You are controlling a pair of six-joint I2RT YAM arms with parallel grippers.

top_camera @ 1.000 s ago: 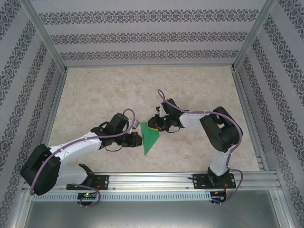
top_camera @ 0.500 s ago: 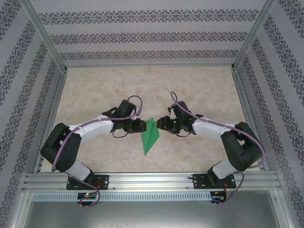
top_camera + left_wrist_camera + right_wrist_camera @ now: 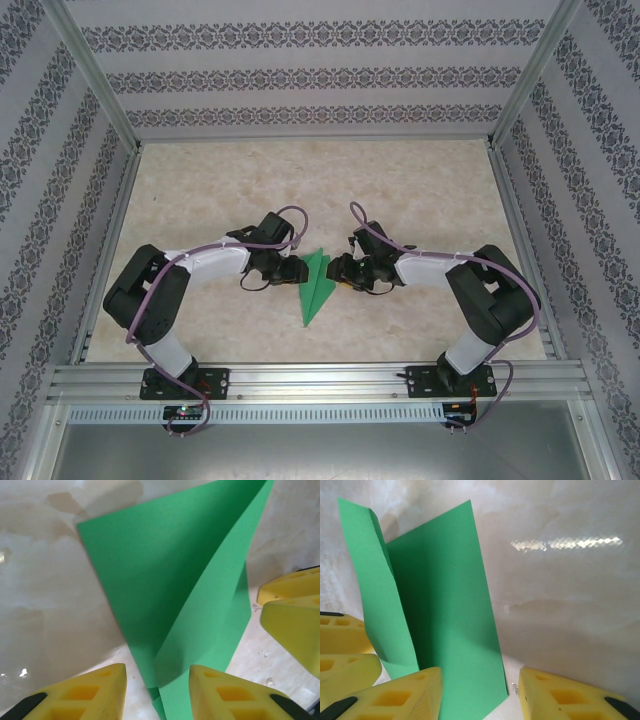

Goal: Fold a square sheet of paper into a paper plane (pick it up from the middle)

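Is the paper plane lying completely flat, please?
No, one flap of the paper plane stands up beside its flat part.

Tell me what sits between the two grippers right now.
The paper plane lies between the left gripper and the right gripper, as the top view shows.

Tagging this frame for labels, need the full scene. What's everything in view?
paper plane: 1, bright green, partly folded with one flap raised, on the table's middle between the two pincers
table: 1, beige marbled, under everything
walls: 3, white with grey patterned bands, around the table
metal frame: 1, silver, rail at the near edge, posts at the corners
arms: 2, white and black with purple cables, reaching in from left and right
left pincer: 1, yellow fingers, open, at the plane
right pincer: 1, yellow fingers, open, at the plane
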